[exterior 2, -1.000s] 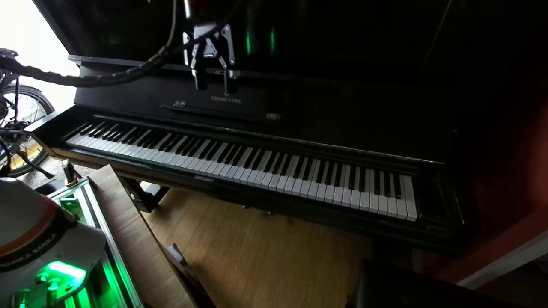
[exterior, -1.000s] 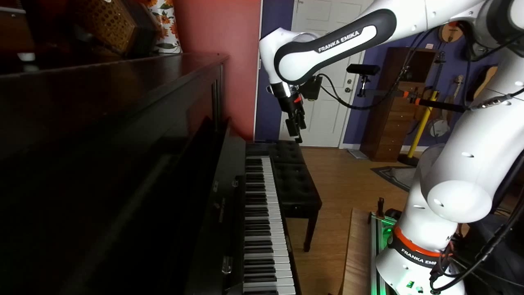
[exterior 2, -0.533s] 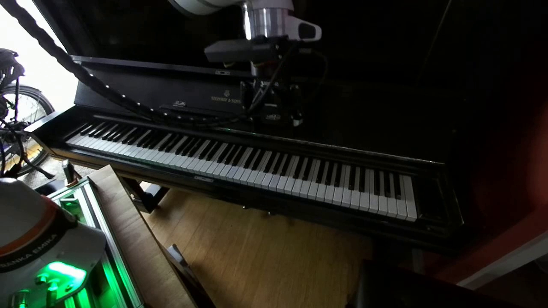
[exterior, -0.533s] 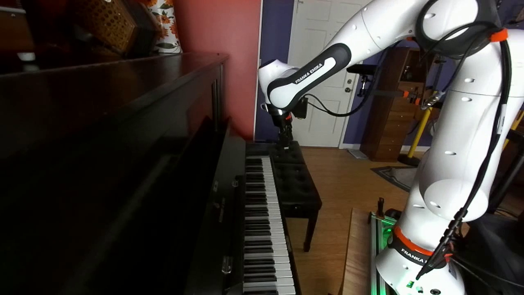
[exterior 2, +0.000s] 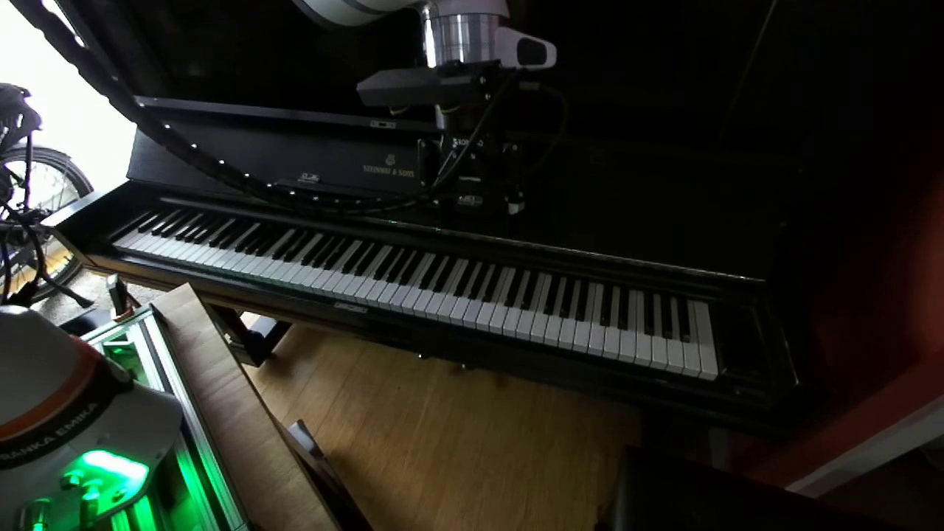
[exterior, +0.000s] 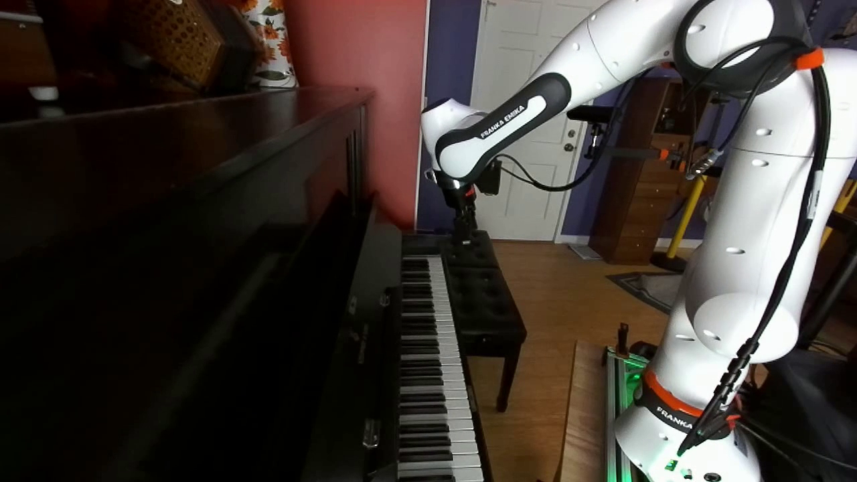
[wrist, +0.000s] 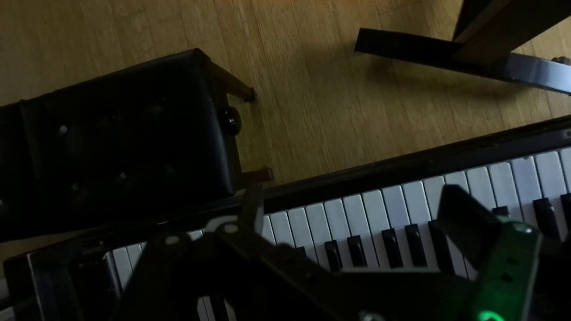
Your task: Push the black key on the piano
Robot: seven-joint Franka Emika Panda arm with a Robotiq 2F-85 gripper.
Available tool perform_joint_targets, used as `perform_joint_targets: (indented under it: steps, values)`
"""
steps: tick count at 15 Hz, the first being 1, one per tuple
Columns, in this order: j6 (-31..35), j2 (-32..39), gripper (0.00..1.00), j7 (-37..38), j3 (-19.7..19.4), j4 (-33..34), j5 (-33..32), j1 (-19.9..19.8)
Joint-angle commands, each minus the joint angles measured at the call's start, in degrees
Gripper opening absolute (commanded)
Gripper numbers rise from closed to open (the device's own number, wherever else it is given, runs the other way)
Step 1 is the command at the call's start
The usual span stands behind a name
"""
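Note:
The piano (exterior: 201, 201) has a glossy dark case and a long row of white and black keys; its front also shows in an exterior view (exterior 2: 649, 221). My gripper (exterior 2: 478, 209) hangs pointing down in front of the fallboard, above the keyboard. In the wrist view the gripper (wrist: 354, 203) is open and empty, its two dark fingers wide apart. Several black keys, such as this black key (wrist: 415, 245), show between the fingers; others lie hidden behind the finger linkage. In an exterior view the gripper (exterior: 466, 239) looks higher than the keys, with no visible contact.
A dark padded bench (exterior: 479, 294) stands along the keyboard; it also shows in the wrist view (wrist: 134, 142). A wooden robot stand (exterior 2: 221, 413) is by the arm's base. A cable (exterior 2: 258, 188) loops in front of the piano. A floral vase (exterior: 271, 47) stands on the piano top.
Over the first half second the arm swung and lowered, and the gripper moved down and along the keyboard. Since then it has shifted only very slightly.

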Motion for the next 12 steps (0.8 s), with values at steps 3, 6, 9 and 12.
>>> perform_joint_targets:
  steps: [3,6,9,12]
  values:
    - [3.4,9.4,1.00,-1.9,-0.4,5.1,4.6,-1.5]
    - [8.1,14.8,1.00,-4.1,0.0,7.7,8.5,-3.2]
    - [13.4,20.0,1.00,-6.0,0.5,10.7,11.1,-5.0]
    - [13.2,19.0,1.00,-4.1,0.2,9.5,9.4,-4.4]
